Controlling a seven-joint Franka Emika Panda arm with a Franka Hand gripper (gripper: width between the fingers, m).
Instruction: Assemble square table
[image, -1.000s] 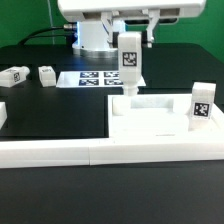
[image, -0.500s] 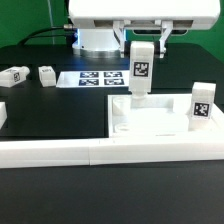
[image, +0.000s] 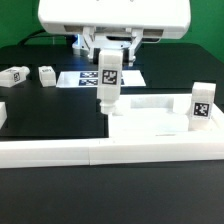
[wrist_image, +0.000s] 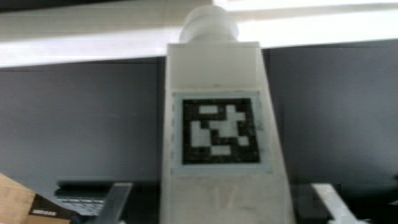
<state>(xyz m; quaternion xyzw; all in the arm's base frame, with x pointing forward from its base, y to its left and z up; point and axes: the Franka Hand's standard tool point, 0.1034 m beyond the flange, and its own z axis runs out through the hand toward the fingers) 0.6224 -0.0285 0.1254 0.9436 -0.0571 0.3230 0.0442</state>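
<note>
In the exterior view I see the tool (image: 108, 50) clamped on the top of a leg (image: 107, 85). The leg hangs upright, its long axis vertical and its tag facing the camera. It sits straight below the tool, with its lower end at the far left corner of the slab (image: 150, 122); I cannot tell whether it touches there. On the slab's right side a second leg (image: 201, 105) stands upright, well apart from the held one. Far to the left, two loose legs (image: 46, 75) lie on their sides on the black desk (image: 50, 115). The marker board (image: 82, 78) lies flat just behind the held leg. A border bar (image: 100, 152) runs along the near side, in front of the slab. In the wrist view the leg (wrist_image: 219, 90) fills the middle, tag square-on, with the fingers (wrist_image: 98, 198) of the tool (wrist_image: 219, 200) flanking it on both sides.
</note>
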